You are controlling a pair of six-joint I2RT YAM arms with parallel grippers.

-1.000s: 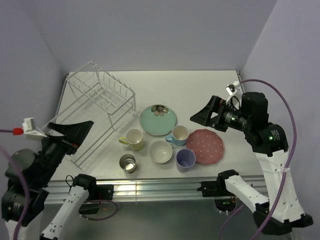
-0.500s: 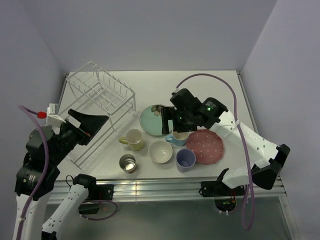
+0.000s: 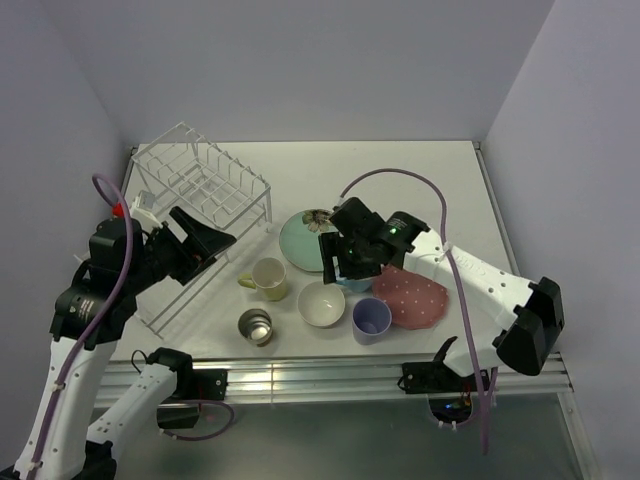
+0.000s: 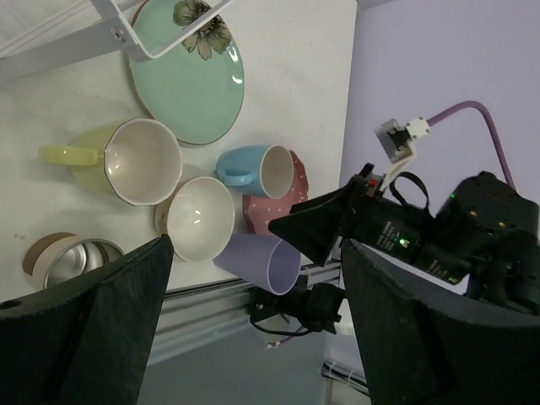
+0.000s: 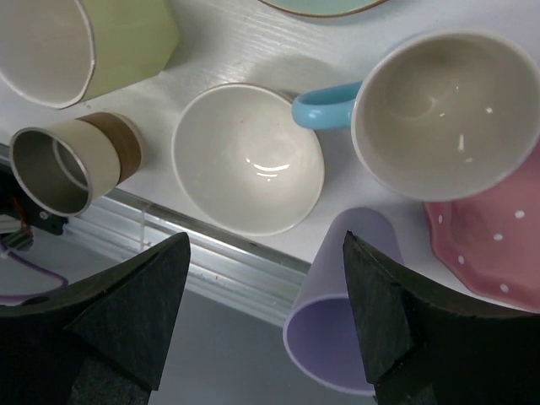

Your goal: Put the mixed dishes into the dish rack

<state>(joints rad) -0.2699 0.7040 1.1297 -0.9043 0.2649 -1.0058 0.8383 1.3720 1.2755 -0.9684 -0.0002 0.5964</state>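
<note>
The white wire dish rack (image 3: 200, 185) stands empty at the back left. The dishes sit in front of it: mint-green flower plate (image 3: 315, 240), yellow mug (image 3: 268, 278), cream bowl (image 3: 321, 303), metal cup (image 3: 255, 326), lavender cup (image 3: 371, 320) and pink dotted plate (image 3: 415, 295). My right gripper (image 3: 345, 262) hovers open over the light blue mug (image 5: 443, 114) and cream bowl (image 5: 249, 160), holding nothing. My left gripper (image 3: 205, 245) is open and empty in the air beside the rack's lower tray, left of the yellow mug.
The rack's corner (image 4: 101, 25) overlaps the mint plate (image 4: 186, 76) in the left wrist view. The table's aluminium front rail (image 3: 320, 375) runs just below the cups. Purple walls close in on three sides.
My right arm has swung from the right side to over the blue mug and bowl. My left arm has moved down and right toward the rack's front.
</note>
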